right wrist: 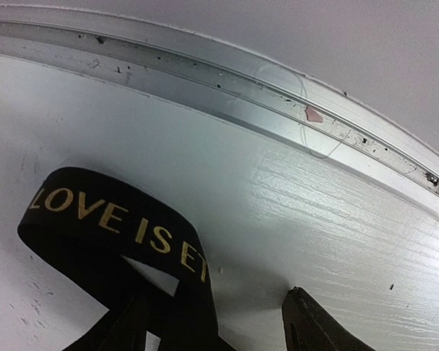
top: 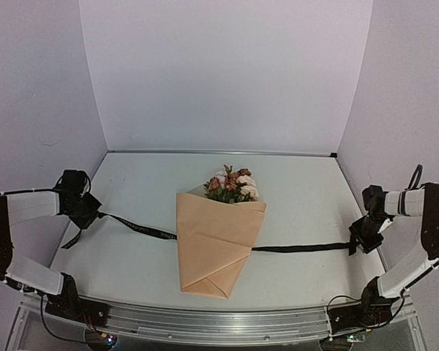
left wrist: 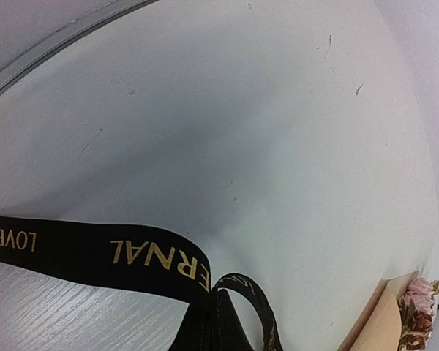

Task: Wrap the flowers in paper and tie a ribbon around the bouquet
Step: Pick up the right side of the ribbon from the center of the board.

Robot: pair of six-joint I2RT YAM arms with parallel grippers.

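The ribbon [top: 143, 231] passes beneath the bouquet [top: 219, 245]. Left of the bouquet, the left gripper [top: 94, 213] is clenched on the ribbon. Right of the bouquet, the right gripper [top: 355, 247] gapes, with ribbon draped over one jaw.

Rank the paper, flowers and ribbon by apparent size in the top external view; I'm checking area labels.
1. paper: largest by far.
2. flowers showing above it: small cluster.
Unranked: ribbon spans wider than both but is very thin, so its area looks close to the flowers'.
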